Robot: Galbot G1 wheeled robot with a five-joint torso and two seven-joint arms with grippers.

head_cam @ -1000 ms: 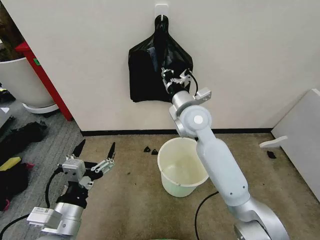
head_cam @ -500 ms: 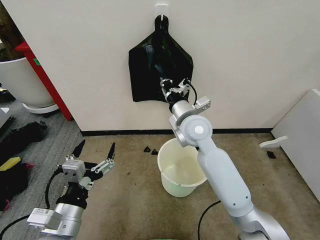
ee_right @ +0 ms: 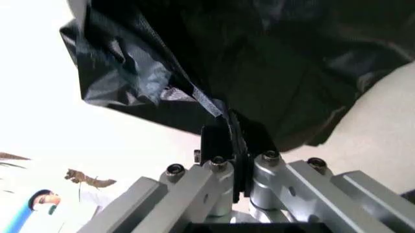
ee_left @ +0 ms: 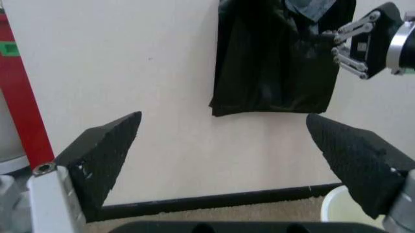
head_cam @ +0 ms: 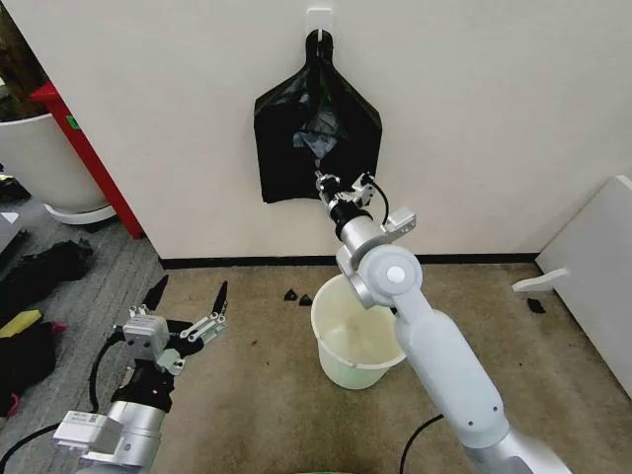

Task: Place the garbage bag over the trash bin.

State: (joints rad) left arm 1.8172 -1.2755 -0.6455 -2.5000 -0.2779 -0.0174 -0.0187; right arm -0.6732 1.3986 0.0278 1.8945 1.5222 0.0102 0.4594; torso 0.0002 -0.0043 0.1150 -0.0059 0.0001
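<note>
A flat bunch of black bags (head_cam: 281, 148) hangs from a white hook on the wall. My right gripper (head_cam: 327, 184) is just below the bunch's middle, shut on a thin fold of one garbage bag (head_cam: 318, 146), which stretches out from the bunch in a crinkled, glossy peak. The right wrist view shows the fingertips (ee_right: 228, 127) pinched on that black film (ee_right: 123, 68). The cream-white trash bin (head_cam: 346, 370) stands open on the carpet below the right arm. My left gripper (head_cam: 188, 294) hovers low at the left, open and holding nothing; its wrist view faces the bunch (ee_left: 272, 73).
A large white planter pot (head_cam: 39, 158) and a red post (head_cam: 89, 158) stand at the left. Dark clutter (head_cam: 44, 267) lies on the grey floor there. A white panel (head_cam: 592, 276) leans at the right. Small black scraps (head_cam: 299, 295) lie by the baseboard.
My right gripper has come down and away from the wall, drawing a fold of one bag out of the bunch. The left arm has not moved.
</note>
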